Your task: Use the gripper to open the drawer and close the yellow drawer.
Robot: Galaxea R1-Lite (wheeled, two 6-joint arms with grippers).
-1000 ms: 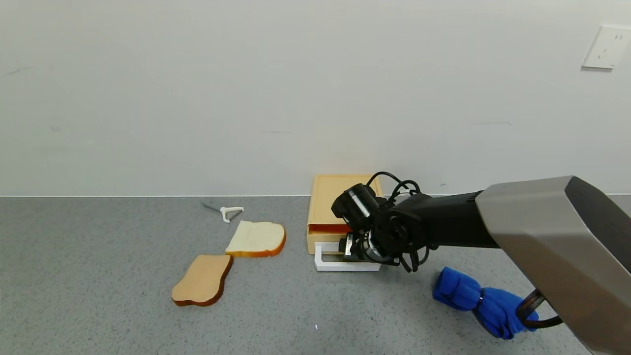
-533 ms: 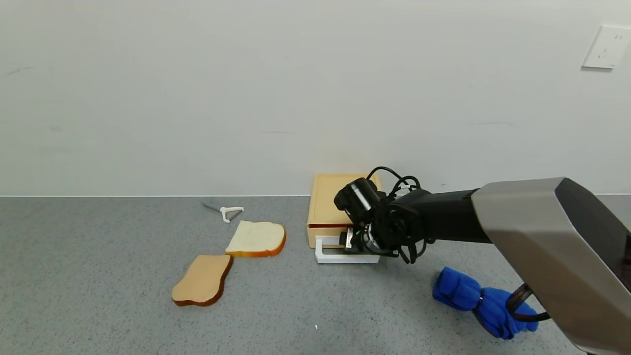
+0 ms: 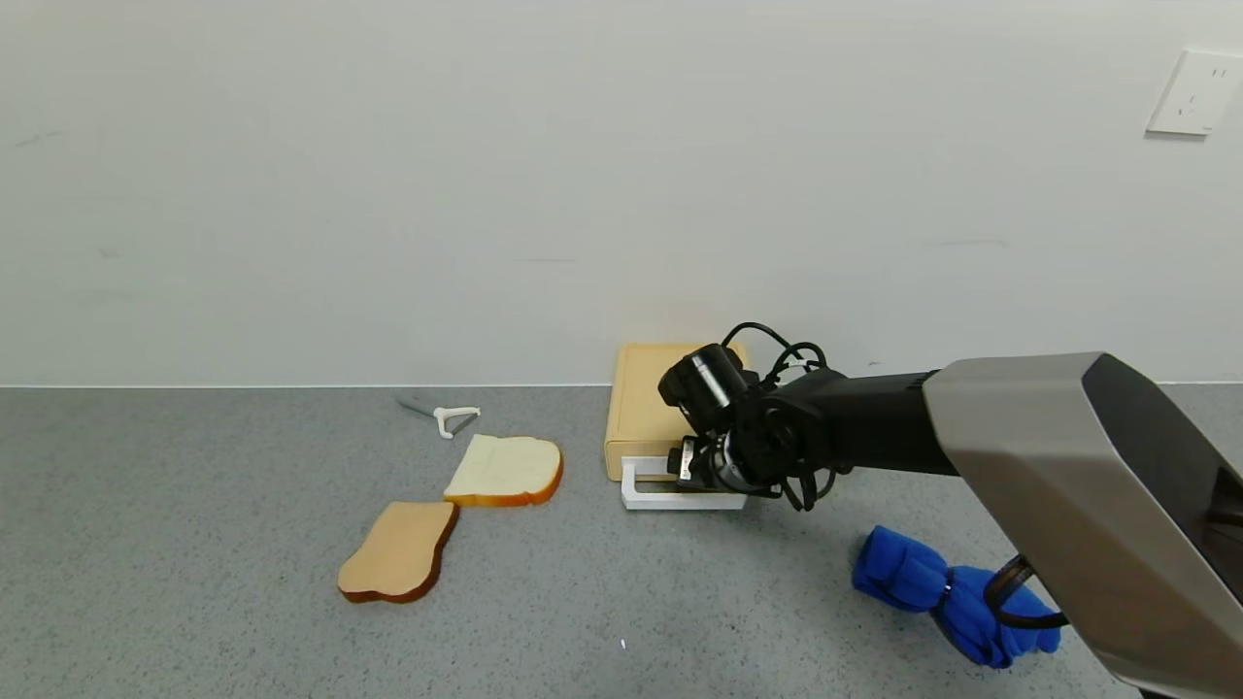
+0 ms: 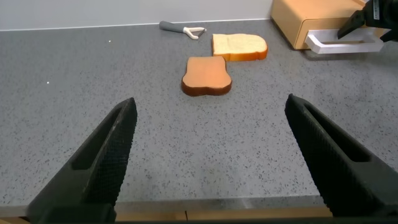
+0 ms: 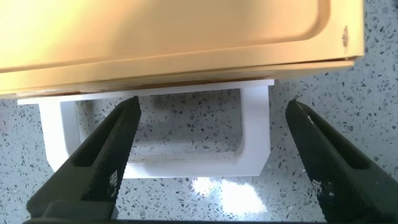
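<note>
The pale yellow drawer (image 3: 649,403) stands against the back wall, its front flush with the box and its white loop handle (image 3: 646,495) sticking out in front. My right gripper (image 3: 694,471) hangs low over the handle's right part. In the right wrist view the drawer (image 5: 168,31) fills the top, and the gripper (image 5: 211,162) is open, its fingers straddling the handle (image 5: 252,143) without gripping it. My left gripper (image 4: 211,155) is open and empty over the table's near edge. The left wrist view shows the drawer (image 4: 305,22) far off.
Two bread slices, one pale (image 3: 505,470) and one brown (image 3: 400,551), lie left of the drawer. A white peeler (image 3: 449,417) lies behind them. A blue folded umbrella (image 3: 957,597) lies right of the handle, under my right arm. The wall stands close behind the drawer.
My right gripper has moved toward the wall with the handle. The drawer has slid in and the dark gap at its front has closed.
</note>
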